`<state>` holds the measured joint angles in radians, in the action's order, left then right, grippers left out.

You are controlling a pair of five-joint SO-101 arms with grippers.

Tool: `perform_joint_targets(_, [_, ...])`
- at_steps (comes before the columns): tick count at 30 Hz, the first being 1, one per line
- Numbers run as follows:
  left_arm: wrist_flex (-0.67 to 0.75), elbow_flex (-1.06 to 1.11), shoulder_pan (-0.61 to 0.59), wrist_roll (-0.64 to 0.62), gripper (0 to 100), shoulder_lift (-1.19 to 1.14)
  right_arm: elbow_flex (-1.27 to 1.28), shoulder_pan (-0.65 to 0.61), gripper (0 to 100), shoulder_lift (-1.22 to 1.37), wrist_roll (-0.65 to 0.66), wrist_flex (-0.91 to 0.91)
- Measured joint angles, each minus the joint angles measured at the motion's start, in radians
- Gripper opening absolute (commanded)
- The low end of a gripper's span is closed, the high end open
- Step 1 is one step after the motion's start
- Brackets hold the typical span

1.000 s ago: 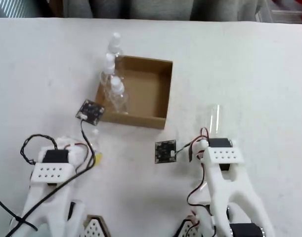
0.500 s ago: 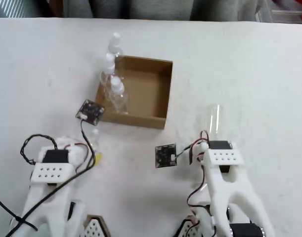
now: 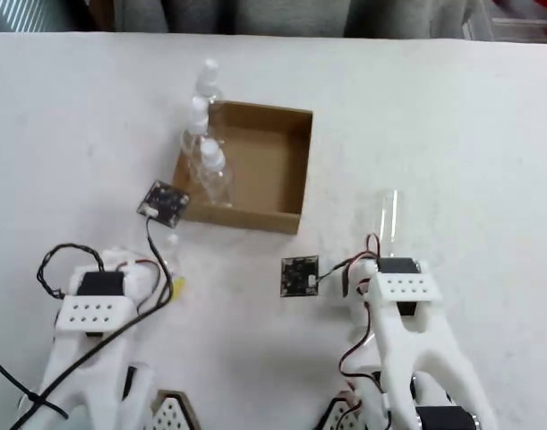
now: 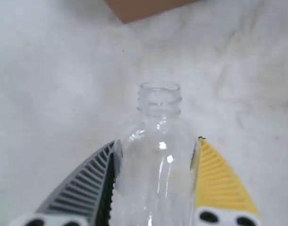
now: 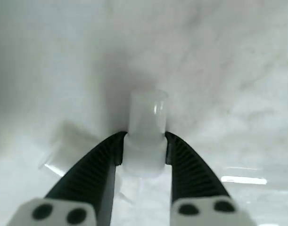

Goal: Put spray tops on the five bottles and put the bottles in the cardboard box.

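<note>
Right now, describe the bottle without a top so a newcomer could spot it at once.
Find the cardboard box, then come from its near left corner toward the left arm. The clear bottle clamped between that arm's grey and yellow fingers is it: its threaded neck stands open, while the three bottles by the box's left wall wear white spray tops.

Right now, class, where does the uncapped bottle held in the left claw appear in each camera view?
High view: the uncapped bottle is faint, lower left, just below the box's near corner.
Left wrist view: centre, neck pointing away, gripped by the left claw.
Right wrist view: a different item, a spray top, sits in the right claw.
Shared landmark: the cardboard box, whose corner sits beyond the bottle in the left wrist view.
</note>
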<state>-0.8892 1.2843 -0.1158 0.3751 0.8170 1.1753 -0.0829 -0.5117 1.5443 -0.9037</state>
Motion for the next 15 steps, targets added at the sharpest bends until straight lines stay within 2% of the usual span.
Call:
perform_joint_targets(3, [0.0, 0.0, 0.0, 0.0, 17, 0.0, -0.005, 0.0, 1.7, 0.0, -0.017, 0.0])
perform_joint_targets(6, [0.0, 0.0, 0.0, 0.0, 17, 0.0, -0.046, 0.0, 1.7, 0.002, -0.109, -0.011])
perform_joint_targets(11, [0.0, 0.0, 0.0, 0.0, 17, 0.0, -0.253, 0.052, 1.7, 0.002, -0.422, -0.02])
perform_joint_targets(15, [0.0, 0.0, 0.0, 0.0, 17, 0.0, -0.448, 0.081, 1.7, 0.002, -0.684, -0.17])
